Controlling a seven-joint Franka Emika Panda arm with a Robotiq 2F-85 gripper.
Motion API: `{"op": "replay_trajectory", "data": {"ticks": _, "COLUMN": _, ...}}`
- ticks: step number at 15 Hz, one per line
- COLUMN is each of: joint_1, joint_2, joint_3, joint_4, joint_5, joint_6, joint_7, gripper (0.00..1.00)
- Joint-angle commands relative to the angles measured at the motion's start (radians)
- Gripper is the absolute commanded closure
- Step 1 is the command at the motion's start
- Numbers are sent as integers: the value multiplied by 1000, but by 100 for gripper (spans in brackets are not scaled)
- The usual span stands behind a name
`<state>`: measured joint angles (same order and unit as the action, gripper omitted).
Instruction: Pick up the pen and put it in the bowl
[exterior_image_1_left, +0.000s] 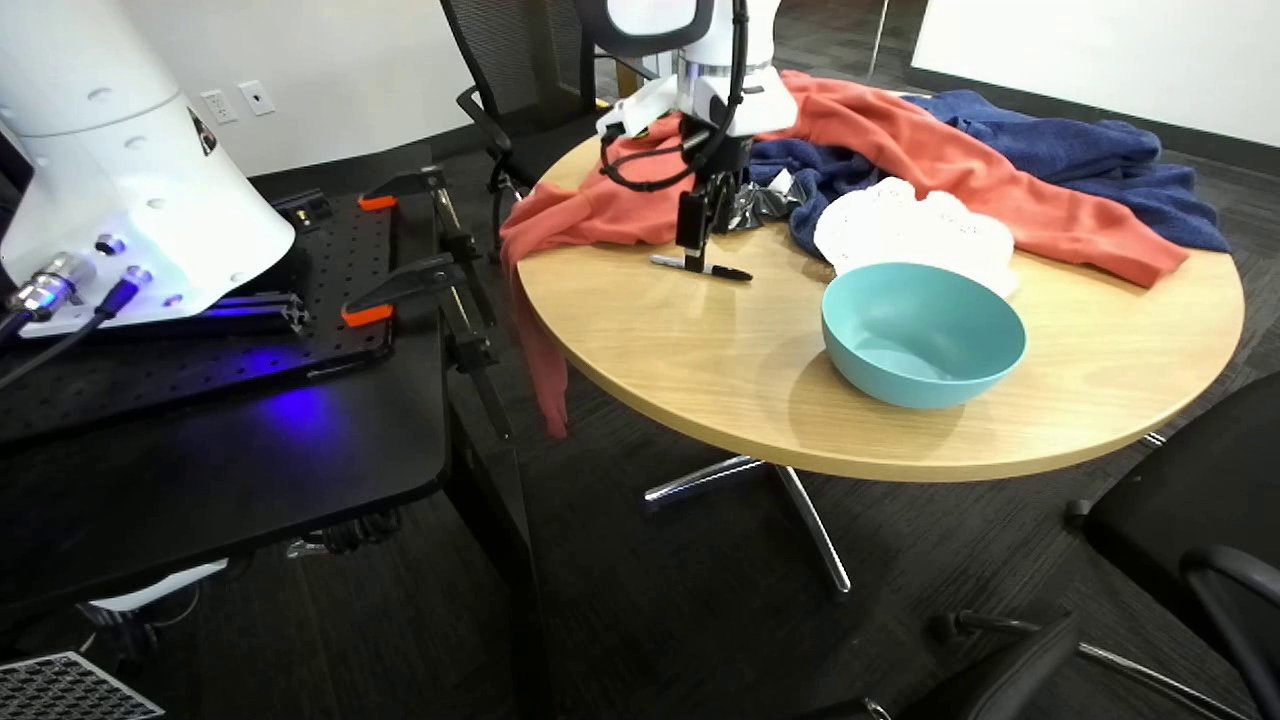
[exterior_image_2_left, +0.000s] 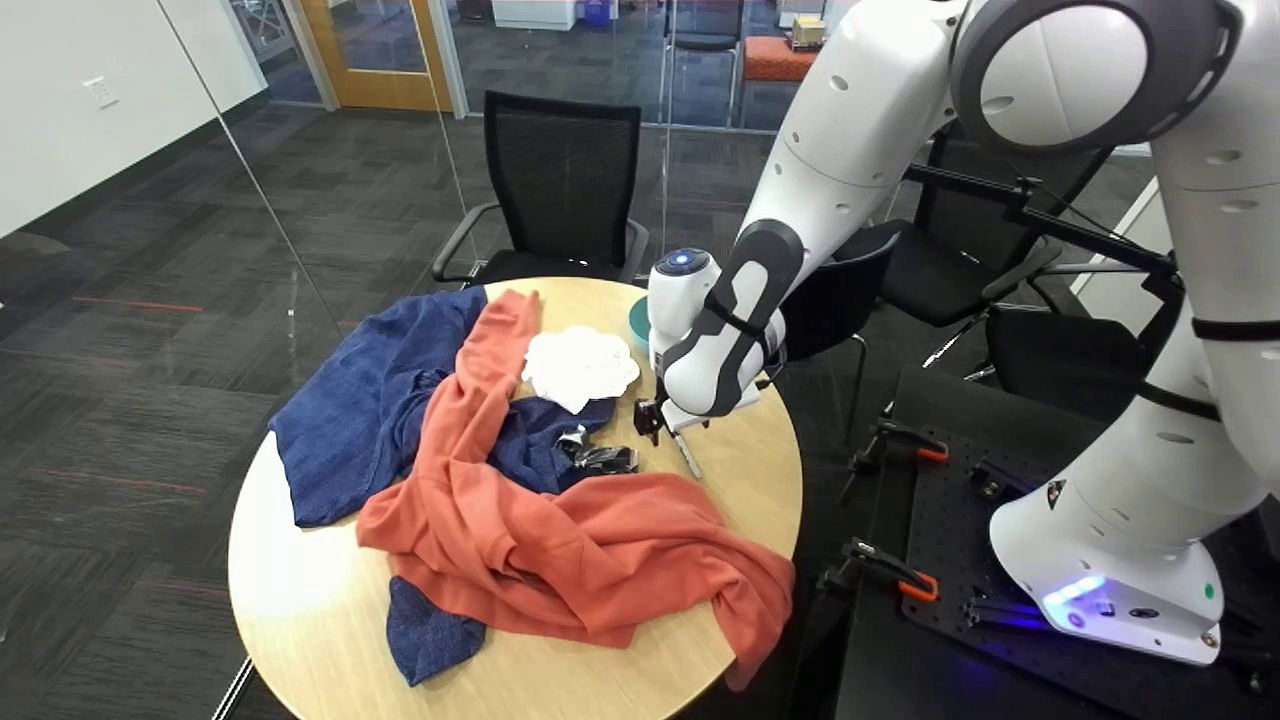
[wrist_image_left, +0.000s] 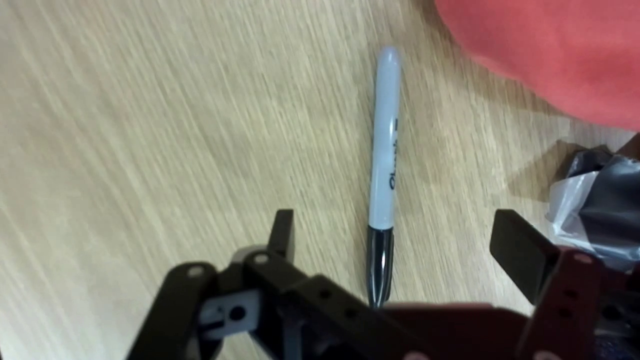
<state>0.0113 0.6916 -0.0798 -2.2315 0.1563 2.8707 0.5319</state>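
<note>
The tool is spread wide, the pen lying on the surface with its black end between the jaws and bare room either side. Near one jaw is crumpled plastic, cut off; whether they touch I cannot tell. Red cloth lies beyond. Well apart, the bowl stands near the surface's edge, mostly hidden by the arm in an exterior view.

one arm, white, rounded, with dark grey joint rings and black straps; base, white, flared, blue-lit, with silver plug; cable, black, looped; gripper, black, angular, with round screws and grey plate.
</note>
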Motion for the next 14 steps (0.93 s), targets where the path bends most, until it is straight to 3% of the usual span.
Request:
{"op": "replay_trajectory", "data": {"ticks": 1, "joint_1": 7, "joint_2": 37, "joint_3": -15, "joint_4": 30, "joint_5": 42, "joint_6": 30, "joint_7": -45, "gripper": 0}}
{"op": "replay_trajectory", "data": {"ticks": 4, "joint_1": 7, "joint_2": 59, "joint_3": -22, "joint_4": 46, "joint_5": 49, "joint_6": 35, "joint_7": -42, "gripper": 0}}
{"op": "replay_trajectory", "data": {"ticks": 5, "joint_1": 8, "joint_2": 65, "joint_3": -26, "joint_4": 49, "joint_5": 52, "joint_6": 39, "joint_7": -41, "gripper": 18}}
{"op": "replay_trajectory", "data": {"ticks": 14, "joint_1": 31, "joint_2": 68, "joint_3": -41, "joint_4": 63, "joint_5": 55, "joint_6": 42, "joint_7": -30, "gripper": 88}}
